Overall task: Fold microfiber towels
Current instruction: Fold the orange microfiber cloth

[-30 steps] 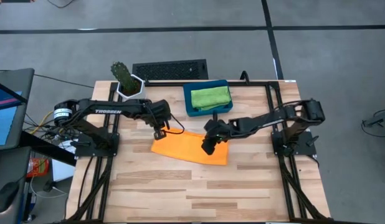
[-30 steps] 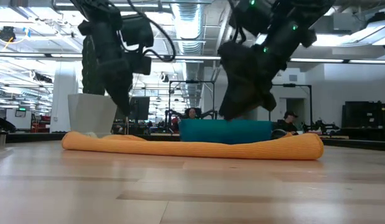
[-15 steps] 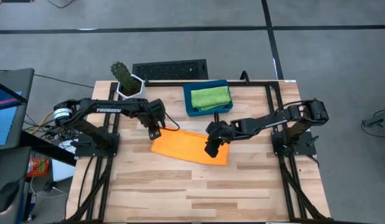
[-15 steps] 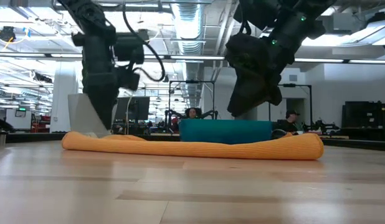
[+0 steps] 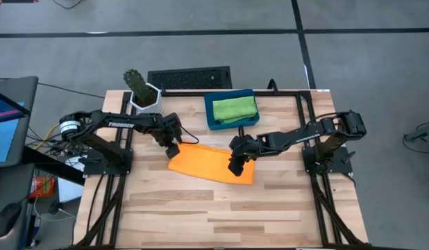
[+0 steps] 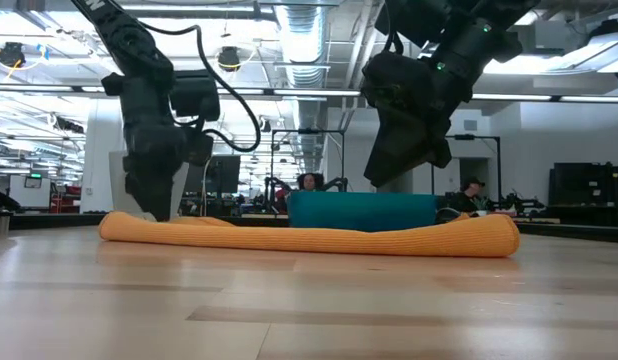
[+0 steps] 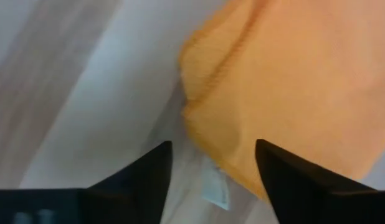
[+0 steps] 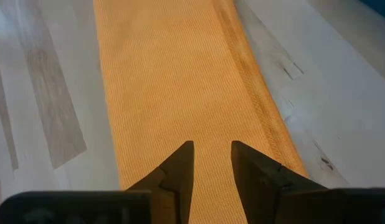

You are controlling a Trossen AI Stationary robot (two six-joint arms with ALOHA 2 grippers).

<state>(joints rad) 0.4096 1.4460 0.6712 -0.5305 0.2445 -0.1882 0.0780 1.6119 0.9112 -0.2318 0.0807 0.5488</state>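
Orange towel (image 5: pixel 211 164) lies folded flat on the table (image 5: pixel 221 208). Left gripper (image 7: pixel 211 171) jaws spread wide, empty, its corner between them, ready to regrip. Right gripper (image 8: pixel 211 165) jaws part-open, empty, hovering above it.

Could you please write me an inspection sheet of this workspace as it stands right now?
Surface: wooden table, pale planks, inside a black frame.
Job's things: orange towel lying flat at mid-table; green towel folded in the blue tray at the far edge.
Clutter: cactus in a white pot at the far left corner.
End effectors: left end effector open, at the orange towel's left corner, which lies between its fingers, not gripped; right end effector part open, above the towel's right part, holding nothing.
Cables: black cable looping along the left arm; bundle beside the left base.
Surroundings: grey floor, black floor grille, monitor at left; people seated far behind the table.
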